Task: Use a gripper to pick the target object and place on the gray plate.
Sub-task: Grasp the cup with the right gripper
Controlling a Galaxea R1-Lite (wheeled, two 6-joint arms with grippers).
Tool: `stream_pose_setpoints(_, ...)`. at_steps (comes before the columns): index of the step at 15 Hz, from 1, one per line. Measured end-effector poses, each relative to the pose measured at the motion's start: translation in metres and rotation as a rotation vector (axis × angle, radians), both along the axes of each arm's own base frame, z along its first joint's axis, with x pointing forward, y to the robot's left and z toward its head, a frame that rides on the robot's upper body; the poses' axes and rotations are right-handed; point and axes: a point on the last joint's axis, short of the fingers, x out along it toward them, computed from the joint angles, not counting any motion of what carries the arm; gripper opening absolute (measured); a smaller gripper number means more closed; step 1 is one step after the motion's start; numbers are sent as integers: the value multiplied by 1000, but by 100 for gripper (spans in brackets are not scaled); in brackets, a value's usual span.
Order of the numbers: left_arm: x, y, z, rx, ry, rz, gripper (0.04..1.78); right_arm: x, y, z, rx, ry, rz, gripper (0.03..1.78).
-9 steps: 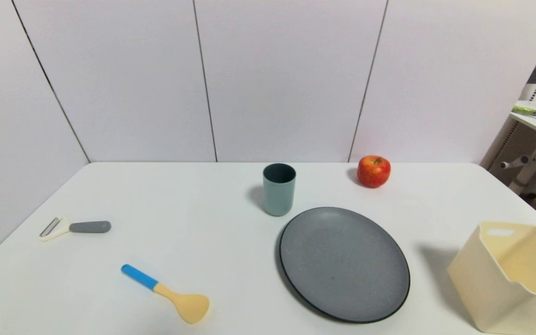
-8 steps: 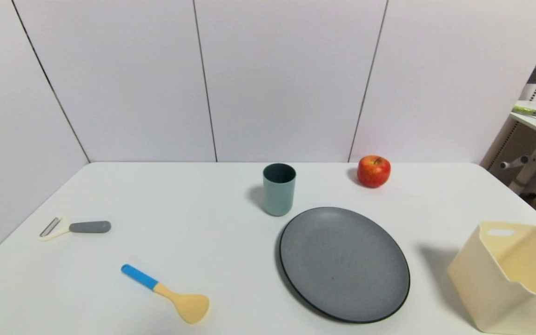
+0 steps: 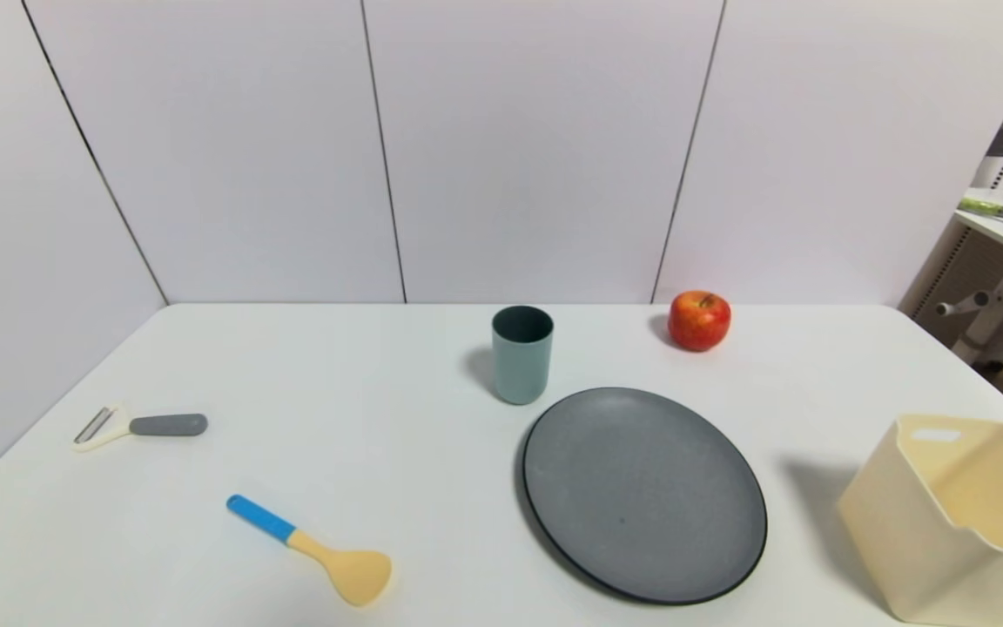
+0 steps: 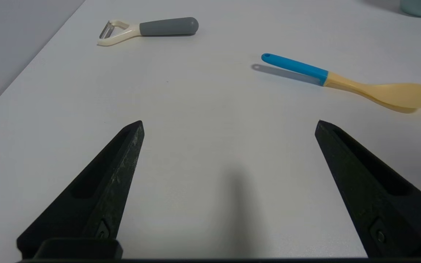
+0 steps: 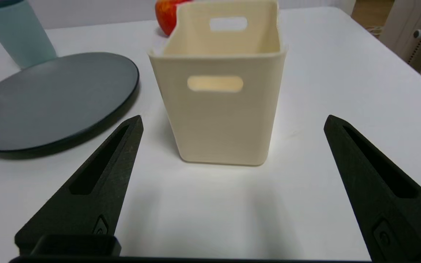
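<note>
Pale blue-green handleless tumbler (image 3: 521, 354) is stood upright near the far edge of the white surface (image 3: 362, 392), just beside the dark gray speckled plate (image 3: 644, 494). Left claw (image 4: 228, 126) and right claw (image 5: 232, 122), both released, are held at the near edge; neither is judged clearly nearer.

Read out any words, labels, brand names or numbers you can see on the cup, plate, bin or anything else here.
None: no readable text anywhere.
Tumbler: plain.
Gray plate: speckles only.
Cream bin: blank.
Apple, peeler, spoon: unmarked.
Left hand and right hand: no label shows.
</note>
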Motion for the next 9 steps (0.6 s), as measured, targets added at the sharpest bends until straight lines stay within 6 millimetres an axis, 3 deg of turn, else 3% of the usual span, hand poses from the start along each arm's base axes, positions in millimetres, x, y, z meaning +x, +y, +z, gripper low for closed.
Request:
stream_pose_setpoints(5, 0, 0, 0, 0, 0, -1, 169, 4, 0, 102, -53, -119, 33, 171)
stream_pose_setpoints(9, 0, 0, 0, -1, 0, 0, 169, 32, 4, 192, -64, -190, 205, 171)
